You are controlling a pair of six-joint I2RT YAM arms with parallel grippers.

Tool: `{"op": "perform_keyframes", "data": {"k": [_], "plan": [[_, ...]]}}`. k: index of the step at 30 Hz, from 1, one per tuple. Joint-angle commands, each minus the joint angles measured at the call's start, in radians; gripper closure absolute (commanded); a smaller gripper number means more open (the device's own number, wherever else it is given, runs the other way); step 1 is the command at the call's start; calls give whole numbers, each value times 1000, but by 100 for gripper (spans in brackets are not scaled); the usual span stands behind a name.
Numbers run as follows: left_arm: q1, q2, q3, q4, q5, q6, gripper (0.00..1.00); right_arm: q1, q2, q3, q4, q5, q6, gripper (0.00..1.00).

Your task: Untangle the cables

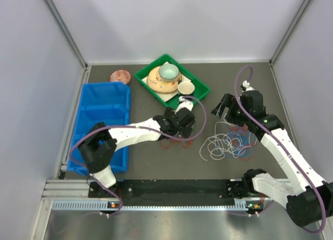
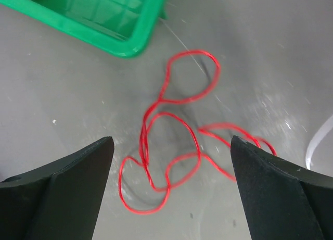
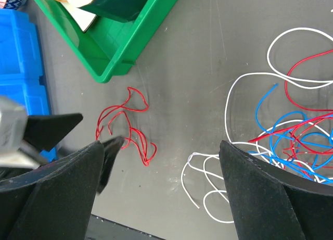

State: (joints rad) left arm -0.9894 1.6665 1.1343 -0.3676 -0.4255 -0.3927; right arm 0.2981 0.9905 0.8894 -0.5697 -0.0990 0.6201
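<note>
On the grey table (image 1: 156, 162), the knot of thin white, blue and red cables (image 1: 231, 143) lies mostly unsorted beside my right jaws, which are spread wide and empty. One thin red cable (image 2: 197, 152) lies apart beneath my left jaws, equally wide, holding nothing. The blue plastic bin (image 1: 104, 102) sits well off. The green plastic tray (image 2: 104, 26) is near but blocks nothing, I judge.

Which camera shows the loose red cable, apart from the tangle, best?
Left wrist: the loose red cable fills the frame, its loops clear, under the open left gripper. The right wrist shows it too, but small; the top view shows only a sliver beside the left arm.
</note>
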Motion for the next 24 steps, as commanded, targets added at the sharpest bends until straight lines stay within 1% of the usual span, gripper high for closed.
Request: {"op": "perform_keyframes", "data": {"k": [1, 7, 8, 11, 15, 20, 24], "plan": [[0, 79, 73, -34, -99, -89, 1, -2, -4, 0, 24, -5, -16, 9], [41, 127, 47, 1, 71, -198, 1, -2, -7, -9, 24, -4, -17, 9], [52, 127, 36, 16, 136, -207, 1, -2, -4, -9, 24, -7, -17, 9], [55, 121, 10, 71, 197, -238, 1, -2, -1, -9, 27, -10, -19, 9], [55, 139, 21, 72, 197, -256, 2, -2, -1, -6, 27, -11, -17, 9], [52, 162, 31, 59, 188, -216, 4, -2, -1, -9, 28, -15, -16, 9], [46, 194, 31, 59, 154, -213, 8, -2, 5, -10, 30, -15, -13, 9]]}}
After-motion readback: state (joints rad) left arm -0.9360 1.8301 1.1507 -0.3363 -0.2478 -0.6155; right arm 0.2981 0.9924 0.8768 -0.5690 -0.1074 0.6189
